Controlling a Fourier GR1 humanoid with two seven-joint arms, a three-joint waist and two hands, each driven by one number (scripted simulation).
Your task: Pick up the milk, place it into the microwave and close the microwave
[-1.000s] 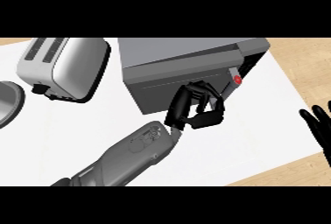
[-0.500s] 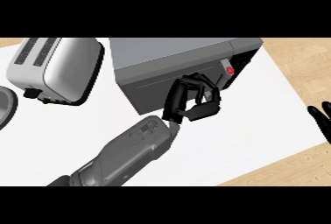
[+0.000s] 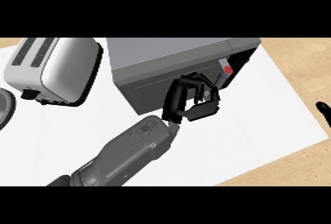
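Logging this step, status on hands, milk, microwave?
Left hand curled against microwave front, door appears shut. Right hand barely in view at right edge. Milk not visible. Toaster off to the left, not in the way.

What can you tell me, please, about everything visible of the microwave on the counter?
The microwave is a boxy grey appliance that looks like metal, seen from steeply above, lying at an angle on the white counter top. Its door face looks shut. A dark control strip at its right end sits beside a red spot on the end of the door handle. The left hand rests against the front. A toaster stands apart to its left.
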